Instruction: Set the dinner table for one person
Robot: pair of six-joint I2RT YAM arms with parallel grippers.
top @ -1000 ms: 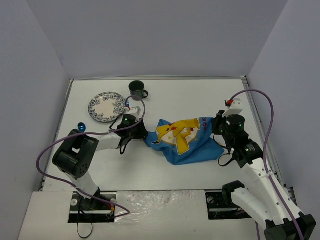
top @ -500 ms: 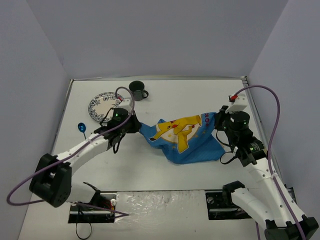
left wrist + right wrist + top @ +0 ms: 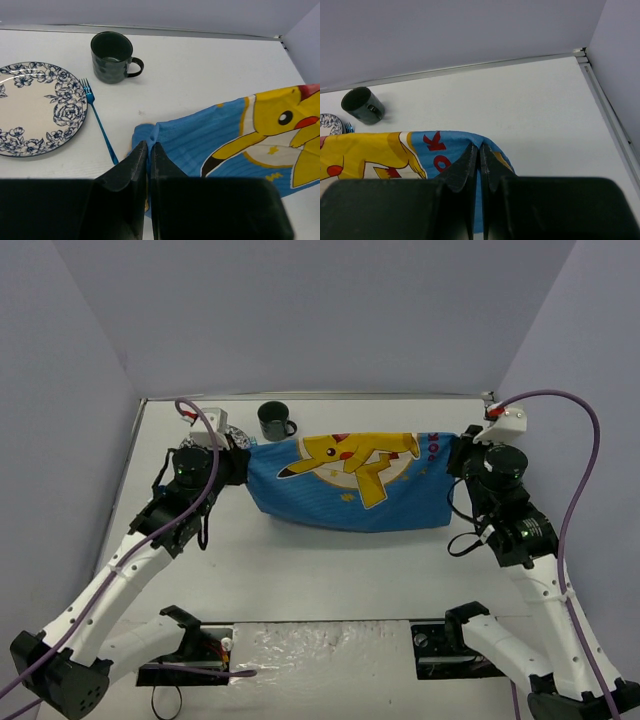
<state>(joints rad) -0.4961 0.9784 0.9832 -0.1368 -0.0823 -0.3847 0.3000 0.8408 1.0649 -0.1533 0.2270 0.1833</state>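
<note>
Cloth mat (image 3: 350, 485), blue with a yellow cartoon critter printed on it, is pulled out wide between the two arms over the middle of the dinner table (image 3: 330, 565); left gripper (image 3: 238, 462) is clamped tight on the cloth's top left corner and right gripper (image 3: 460, 455) is pinched on the top right one; both wrist views show the fingers pressed together with only fabric between them; honestly can't tell if the cloth's bottom edge touches the tabletop or hangs just off it; the table is the big white slab filling the whole workspace; toward the back left sits a dark green mug (image 3: 274, 420), handle pointing right, clear of the cloth; left wrist view shows a blue-and-white floral plate (image 3: 37, 107) left of the mug, with a blue fork (image 3: 100, 125) lying right beside its right rim.
</note>
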